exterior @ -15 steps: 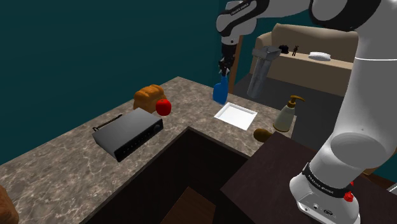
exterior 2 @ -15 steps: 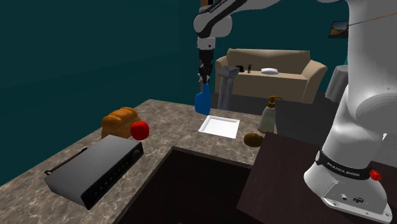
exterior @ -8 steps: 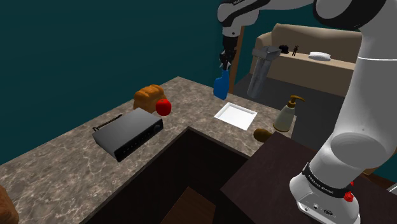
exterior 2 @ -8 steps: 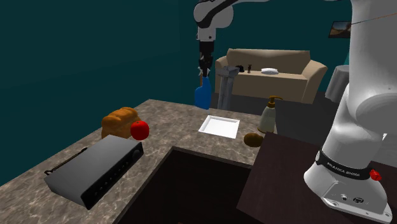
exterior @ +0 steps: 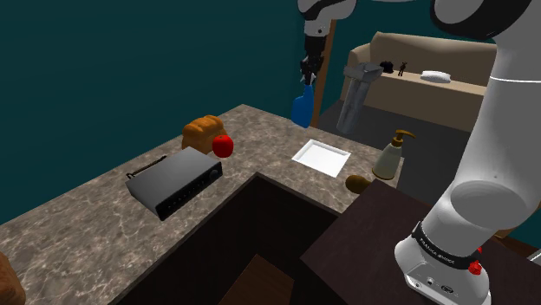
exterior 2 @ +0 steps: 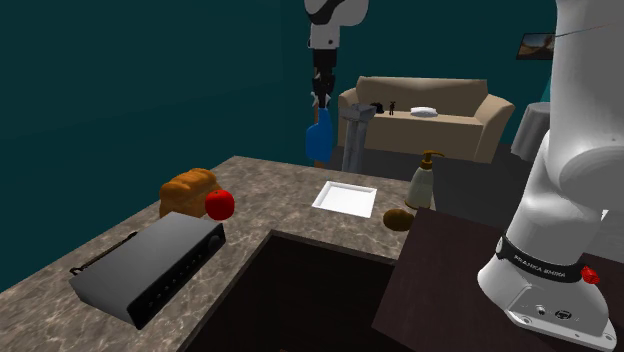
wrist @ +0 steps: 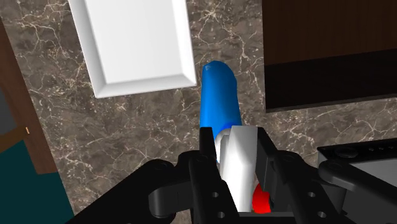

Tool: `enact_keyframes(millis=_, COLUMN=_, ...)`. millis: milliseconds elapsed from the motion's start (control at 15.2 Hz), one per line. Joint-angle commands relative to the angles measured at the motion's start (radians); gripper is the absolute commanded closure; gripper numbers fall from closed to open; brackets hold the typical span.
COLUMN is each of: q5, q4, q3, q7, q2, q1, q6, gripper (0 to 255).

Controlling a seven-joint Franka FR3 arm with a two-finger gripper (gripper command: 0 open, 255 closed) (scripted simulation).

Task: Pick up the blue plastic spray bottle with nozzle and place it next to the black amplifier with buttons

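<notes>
The blue spray bottle (exterior: 302, 107) (exterior 2: 319, 138) hangs in the air above the far edge of the marble counter, clear of the surface. My gripper (exterior: 307, 71) (exterior 2: 320, 88) (wrist: 233, 149) is shut on its white nozzle head, and the blue body (wrist: 219, 98) points down toward the counter. The black amplifier with buttons (exterior: 174, 182) (exterior 2: 148, 265) lies flat on the counter, well toward the shoulder view's left of the bottle; its corner (wrist: 362, 153) shows beside the gripper.
A white square tray (exterior: 322, 157) (exterior 2: 345, 195) (wrist: 133, 43) lies on the counter to the shoulder view's right of the bottle. A bread loaf (exterior: 204, 131) and a red apple (exterior: 223, 145) sit by the amplifier. A soap dispenser (exterior: 392, 156) and brown fruit (exterior: 356, 183) stand near the dark sink opening (exterior: 251, 251).
The gripper has risen steadily with the bottle in it, lifting it from counter height to well above the counter's far edge. Nothing else moved.
</notes>
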Motion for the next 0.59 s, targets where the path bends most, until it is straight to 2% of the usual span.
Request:
enact_keyframes(millis=0, q5=-0.001, q4=0.022, q3=-0.001, q7=-0.001, q2=-0.003, q1=-0.001, q6=-0.025, gripper=255)
enact_keyframes(millis=528, q5=-0.001, q4=0.136, q3=-0.003, q7=0.0, q2=0.001, q1=-0.005, q6=-0.134, gripper=255)
